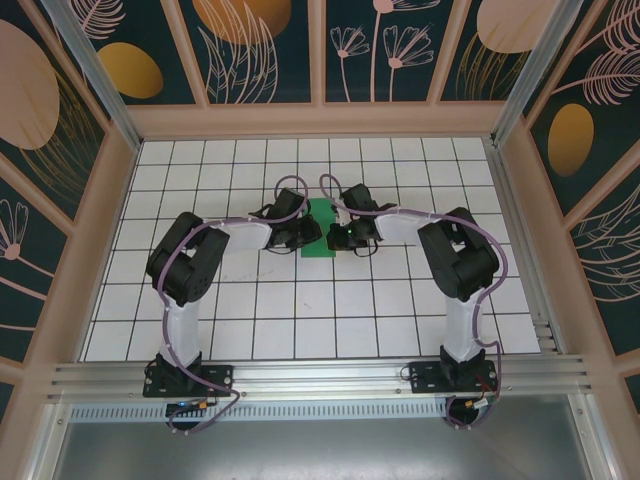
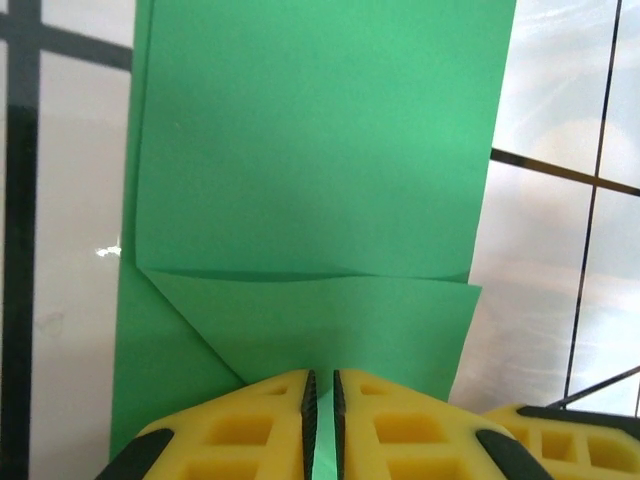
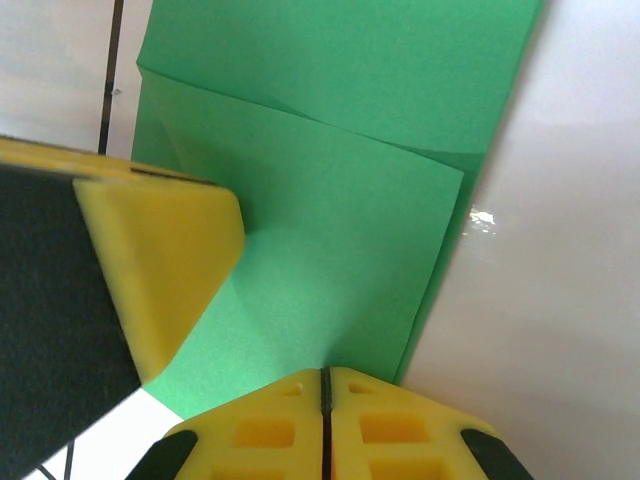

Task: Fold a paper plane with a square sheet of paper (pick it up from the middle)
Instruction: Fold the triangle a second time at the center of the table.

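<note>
- Table (image 1: pixel 400 320): white tiles with dark grid lines. The work sits at mid-table, between my two arms.
- Square sheet of paper (image 1: pixel 321 214): bright green, lying flat on the table. It reads as a tall narrow strip rather than a square, so I judge the folding is under way, with no dart shape yet.
- Flap (image 2: pixel 330 320): a folded-over layer close to my fingers. One edge slants and its upper edge runs straight across the strip. The edges look crisp and the surface is matte and unmarked.
- Handling (my judgement): very light and thin, limp in a single layer, a little stiffer where doubled. It is likely to slide on the smooth tiles and to crumple or tear under a hard nip. The best hold is an edge or a doubled part, with one hand pinning while the other lifts.
- Left hand (image 2: pixel 322 385): fingers drawn nearly together with a thin slit between them, tips at the flap's near edge. I cannot tell whether a layer is nipped.
- Right hand (image 3: pixel 324 378): fingers pressed together, tips at the flap's edge from the other side. Same doubt about a nipped layer.
</note>
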